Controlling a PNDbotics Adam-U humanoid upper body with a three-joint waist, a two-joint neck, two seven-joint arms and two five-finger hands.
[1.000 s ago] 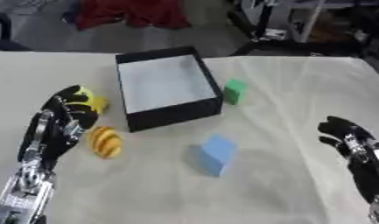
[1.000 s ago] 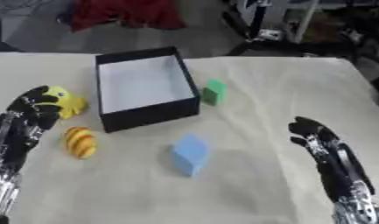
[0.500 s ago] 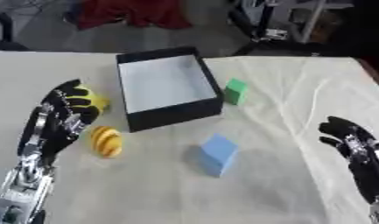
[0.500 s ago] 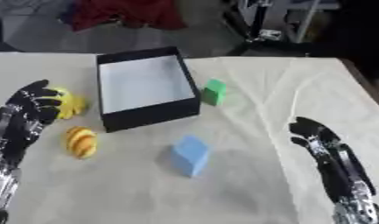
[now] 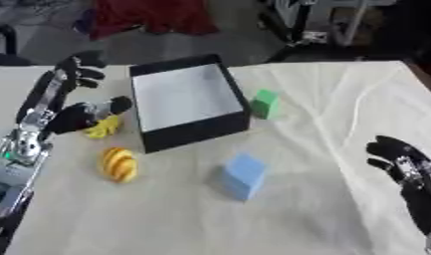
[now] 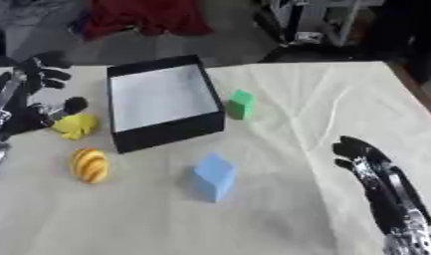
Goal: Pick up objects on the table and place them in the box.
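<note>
A black box with a white inside stands open at the middle of the table. A green block sits just right of it. In front of the box lies a blue block, and to its left a yellow-and-orange striped object. A yellow object lies left of the box. My left hand hovers over that yellow object, fingers straight and spread, thumb near it, holding nothing. My right hand hovers open at the lower right, away from all objects.
The table is covered by a creased cream cloth. Beyond its far edge lie a red cloth and dark equipment on the floor. Bare cloth stretches between the blue block and my right hand.
My left hand has risen and reached farther toward the back, above the yellow object. The right hand has barely moved. The objects stay where they were.
</note>
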